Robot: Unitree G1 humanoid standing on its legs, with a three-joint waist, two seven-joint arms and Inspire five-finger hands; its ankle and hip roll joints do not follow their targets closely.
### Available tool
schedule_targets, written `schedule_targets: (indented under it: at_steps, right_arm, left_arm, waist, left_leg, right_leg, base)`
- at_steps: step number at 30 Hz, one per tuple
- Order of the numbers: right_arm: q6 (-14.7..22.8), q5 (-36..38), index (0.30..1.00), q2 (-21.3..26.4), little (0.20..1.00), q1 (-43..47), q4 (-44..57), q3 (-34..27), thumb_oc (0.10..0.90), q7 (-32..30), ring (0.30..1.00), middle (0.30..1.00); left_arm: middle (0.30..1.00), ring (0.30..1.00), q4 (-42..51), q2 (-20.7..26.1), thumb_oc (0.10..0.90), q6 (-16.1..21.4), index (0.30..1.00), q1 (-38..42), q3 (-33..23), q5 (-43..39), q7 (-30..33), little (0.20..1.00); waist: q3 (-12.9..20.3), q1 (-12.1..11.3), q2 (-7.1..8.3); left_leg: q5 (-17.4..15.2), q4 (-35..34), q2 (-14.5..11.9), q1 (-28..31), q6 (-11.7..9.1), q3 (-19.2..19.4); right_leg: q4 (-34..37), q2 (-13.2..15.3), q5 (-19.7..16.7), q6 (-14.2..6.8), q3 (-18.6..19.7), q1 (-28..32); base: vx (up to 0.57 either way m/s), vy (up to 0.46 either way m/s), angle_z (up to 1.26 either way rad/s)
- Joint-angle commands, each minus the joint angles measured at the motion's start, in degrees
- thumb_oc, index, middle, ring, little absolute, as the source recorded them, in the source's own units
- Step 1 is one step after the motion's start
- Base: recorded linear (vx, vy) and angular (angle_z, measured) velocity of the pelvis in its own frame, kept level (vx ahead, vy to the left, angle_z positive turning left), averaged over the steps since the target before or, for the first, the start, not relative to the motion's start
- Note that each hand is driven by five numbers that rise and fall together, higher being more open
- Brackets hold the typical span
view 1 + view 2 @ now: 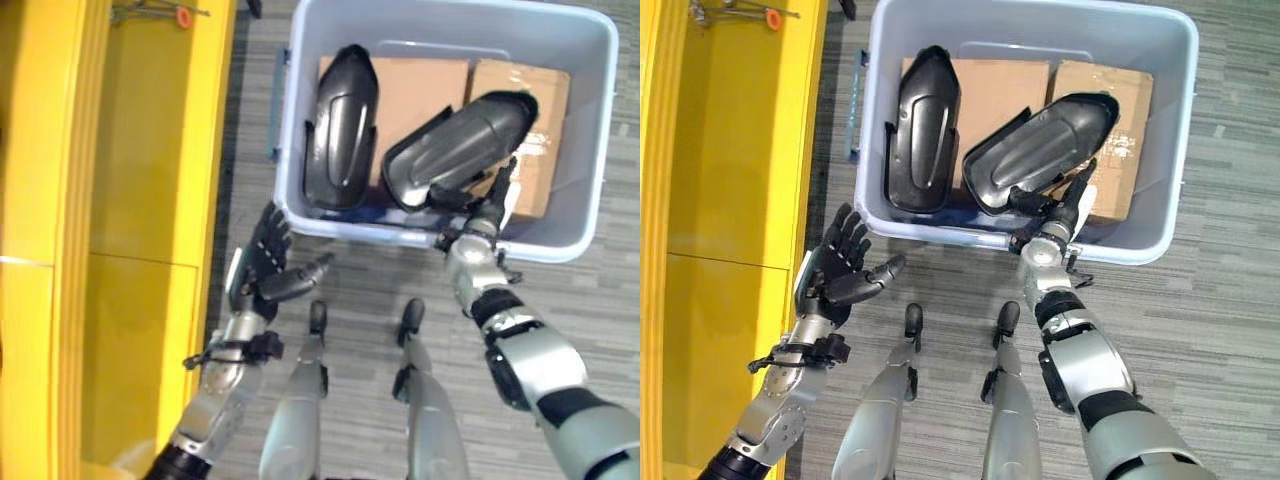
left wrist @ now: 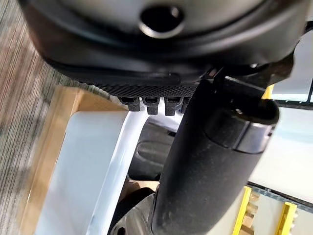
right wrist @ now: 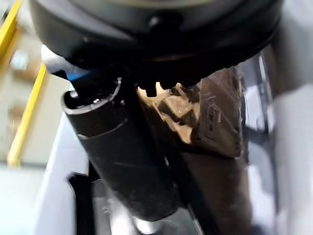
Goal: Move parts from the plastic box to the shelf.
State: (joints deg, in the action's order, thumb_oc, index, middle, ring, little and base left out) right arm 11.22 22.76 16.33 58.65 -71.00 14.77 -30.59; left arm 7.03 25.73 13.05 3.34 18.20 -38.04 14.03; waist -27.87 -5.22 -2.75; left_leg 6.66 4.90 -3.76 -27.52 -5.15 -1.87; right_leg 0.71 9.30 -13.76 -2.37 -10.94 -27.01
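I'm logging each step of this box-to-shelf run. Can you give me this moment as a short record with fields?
container: plastic box on the floor, beside the yellow shelf
contents: two black parts on cardboard boxes
left part: lies untouched
right part: tilted, near end at the right hand
right hand: inside the box at that part; grasp unclear
left hand: open, outside the box's near wall
moved so far: no part seen on the shelf

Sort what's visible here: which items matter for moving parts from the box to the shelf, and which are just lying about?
Job items:
plastic box
left black part, lying in the box
right black part, tilted, right hand at its lower end
yellow shelf
left hand, open, outside the box

Lying about:
cardboard boxes under the parts
orange-tipped item on the shelf
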Motion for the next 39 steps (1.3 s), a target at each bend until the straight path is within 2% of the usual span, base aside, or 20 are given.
schedule_targets:
  at_steps: [1, 9, 19, 30, 36, 39]
  right_arm:
    - [-9.5, 1.4, 0.3, -10.9, 0.3, -6.5, -7.2, 1.3, 0.4, 14.3, 0.3, 0.3]
    - [-7.7, 6.7, 0.3, -11.0, 0.3, -8.7, -6.7, -1.2, 0.4, 14.7, 0.3, 0.3]
    - [-7.0, 8.0, 0.3, -9.0, 0.3, -8.4, -6.4, -2.4, 0.4, 14.0, 0.3, 0.3]
    - [-3.5, 12.4, 0.3, 1.0, 0.3, -9.2, -3.4, -8.1, 0.4, 11.3, 0.3, 0.3]
    - [1.1, 16.3, 0.3, 2.3, 0.3, -15.4, 7.3, -8.3, 0.4, 11.8, 0.3, 0.3]
    - [2.6, 16.7, 0.3, 2.1, 0.3, -21.0, 17.7, -7.2, 0.4, 12.9, 0.3, 0.3]
  left_arm:
    - [1.0, 1.0, 8.1, 0.6, 0.9, 4.7, 1.0, 3.1, 0.8, 0.0, -2.7, 1.0]
    - [1.0, 1.0, 8.3, 0.5, 0.9, 4.2, 1.0, 3.1, 0.6, -0.3, -3.4, 1.0]
    - [1.0, 1.0, 7.7, 0.6, 0.9, 4.2, 1.0, 3.5, 0.7, -0.8, -3.3, 1.0]
    - [1.0, 1.0, 7.7, 1.1, 0.9, 4.9, 1.0, 2.7, -0.3, -2.4, -4.1, 1.0]
    - [1.0, 1.0, 6.8, 1.8, 0.9, 4.7, 1.0, 0.3, -2.6, -2.7, -4.5, 1.0]
    - [1.0, 1.0, 6.5, 2.4, 0.9, 4.6, 1.0, -1.2, -4.7, -3.0, -4.7, 1.0]
  waist:
    - [-1.9, -4.5, -4.83]
    - [-1.9, -4.9, -4.99]
    - [-1.9, -4.4, -4.67]
    - [-1.0, -2.6, -2.71]
    - [1.3, -0.2, 0.03]
    - [2.6, 1.2, 1.42]
  left_leg:
    - [-8.3, 4.3, 3.1, 1.6, 3.5, 1.8]
    - [-8.4, 4.2, 3.3, 2.4, 3.8, 1.8]
    - [-8.2, 3.3, 3.2, 4.6, 3.7, 2.1]
    - [-7.2, 1.1, 2.1, 8.3, 3.4, 2.1]
    - [-6.8, -1.0, 0.9, 11.8, 3.0, 2.5]
    - [-6.5, -2.0, 0.2, 13.7, 2.7, 2.7]
  right_leg:
    - [-7.0, 6.5, 5.5, -6.4, 4.5, -0.7]
    - [-6.8, 6.8, 5.4, -6.5, 4.5, 0.3]
    - [-6.4, 6.8, 5.3, -6.6, 4.7, 1.9]
    - [-5.6, 6.3, 5.1, -6.6, 4.3, 4.8]
    - [-5.2, 5.3, 5.2, -6.5, 4.6, 6.9]
    - [-4.9, 4.8, 5.4, -6.4, 4.7, 8.2]
  base:
    - [0.0, 0.026, 0.14]
    - [0.0, 0.015, 0.02]
    - [0.0, 0.0, 0.0]
    - [0.0, -0.003, 0.0]
    - [0.03, -0.03, 0.0]
    - [0.04, -0.036, -0.03]
